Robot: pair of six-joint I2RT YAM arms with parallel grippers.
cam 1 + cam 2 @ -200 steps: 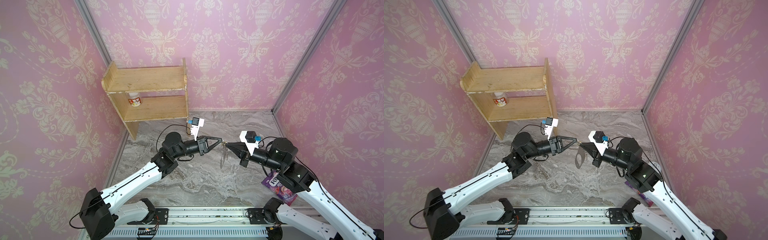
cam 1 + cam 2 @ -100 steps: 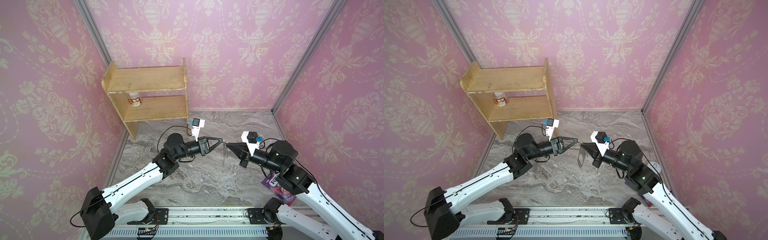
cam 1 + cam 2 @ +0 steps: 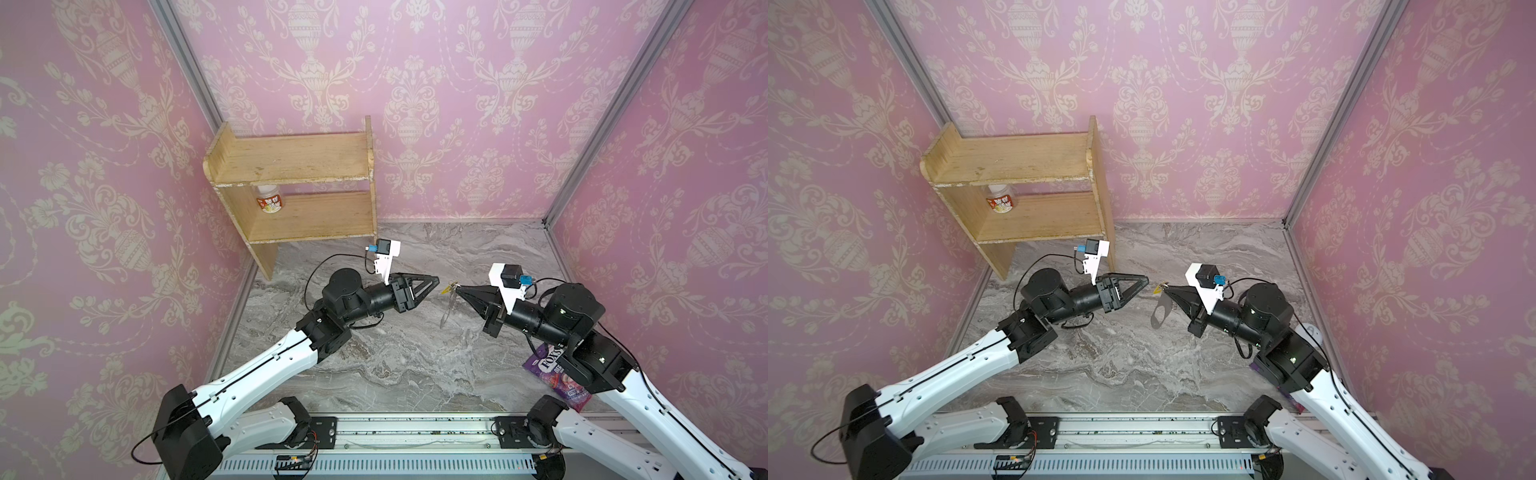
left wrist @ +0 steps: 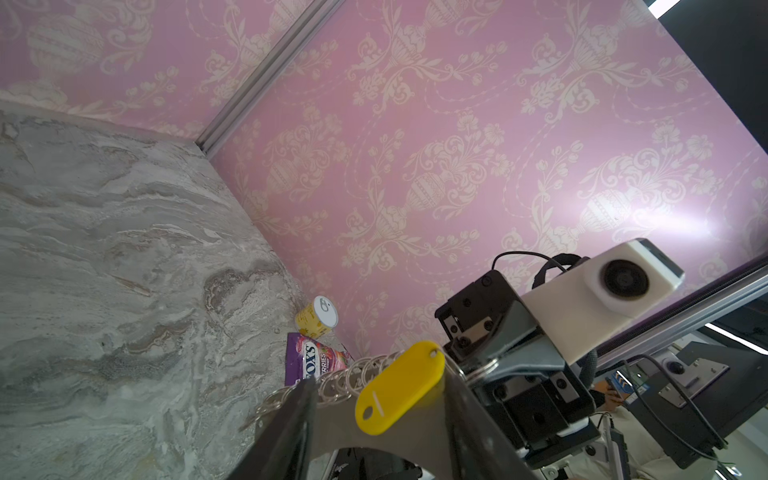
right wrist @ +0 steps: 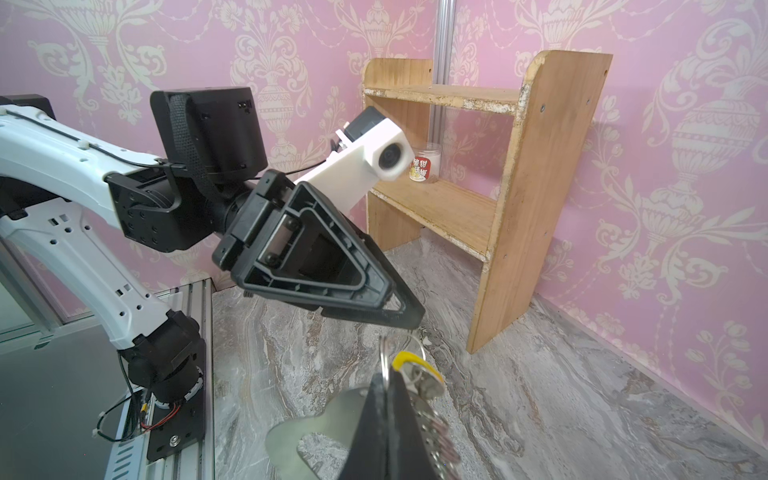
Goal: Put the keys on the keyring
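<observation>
Oddly, the two overhead looks disagreed about the keyring point(image 3: 1160, 313). In a top view it hung as a flat grey plate with a long hole. In a top view the same keyring point(image 3: 445, 316) showed edge-on, no more than a thin sliver. Both had it dangling above the marble table point(image 3: 395, 365) from the tip of the right gripper point(image 3: 457, 289).

That gripper was pinched fully closed on the keyring's wire ring, which only its own wrist camera made plain. There the plate ran off the edge of the picture, and the black fingers hid part of it.

The yellow key tag point(image 4: 399, 386) sat right at that ring, beside the chain point(image 4: 345, 380). I could not tell whether it was actually threaded on.

The left gripper point(image 3: 436, 282) had hold of nothing. From above, its tip lay just short of the tag. Its wrist camera showed its fingers point(image 4: 291, 432) standing partly apart, with the tag framed in the gap between them.

That camera also caught a yellow can point(image 4: 318, 320) standing by the wall next to the purple sweets packet point(image 4: 316, 361). From above, the right arm covered much of the packet.

A jar point(image 3: 270, 199) stood on the lower board of the wooden shelf point(image 3: 291, 166), its top tucked under the upper board.
</observation>
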